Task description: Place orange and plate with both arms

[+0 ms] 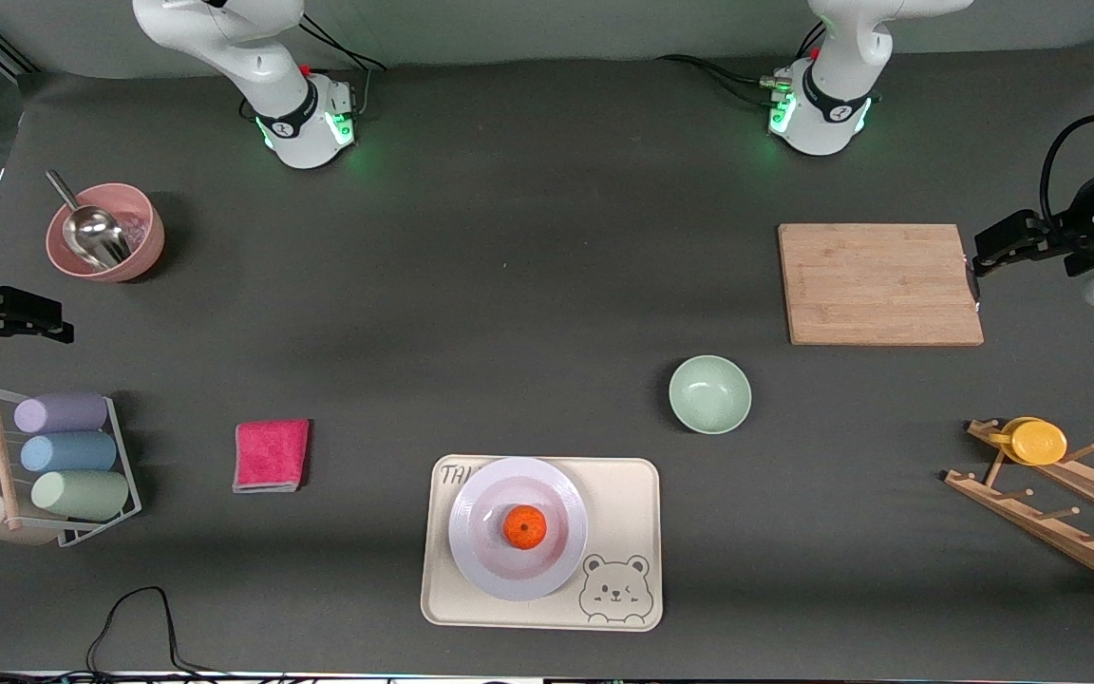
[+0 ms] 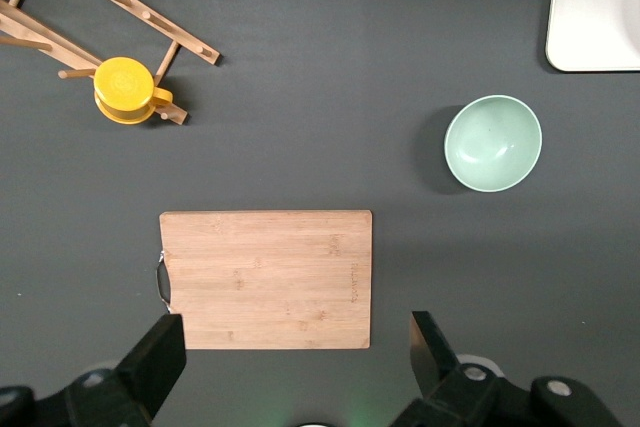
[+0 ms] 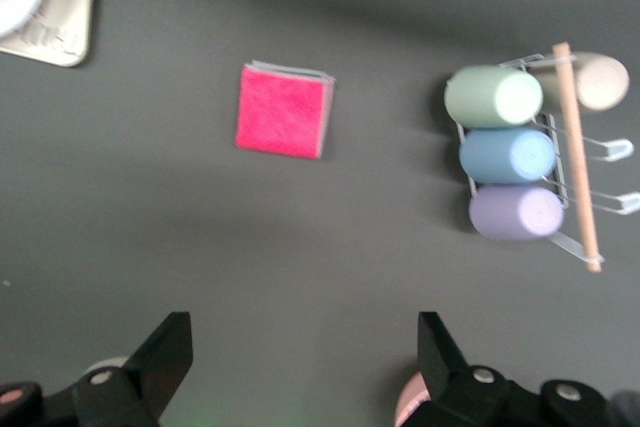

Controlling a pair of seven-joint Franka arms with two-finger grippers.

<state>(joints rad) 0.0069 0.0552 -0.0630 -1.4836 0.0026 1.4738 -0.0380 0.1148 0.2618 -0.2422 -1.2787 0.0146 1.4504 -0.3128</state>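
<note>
A: Where's the orange point(image 1: 524, 527) rn?
B: Sitting mid-plate point(image 1: 480, 560), and the plate's on the beige bear tray point(image 1: 618, 503), at the surface point(image 1: 509, 285) edge nearest the front cam.
A: Left pincer point(image 2: 290, 357)?
B: Up in the air over the wooden cutting board point(image 1: 877, 283), fingers spread wide, released, holding nothing. Green bowl point(image 1: 709, 393) sits btwn board and tray.
A: Right pincer point(image 3: 305, 357)?
B: Also spread apart, nothing in it, hanging over bare surface near the pink bowl point(image 1: 106, 231) w/ the metal scoop point(image 1: 91, 231). Pink cloth point(image 3: 284, 110) and cup rack point(image 3: 530, 152) below it.
</note>
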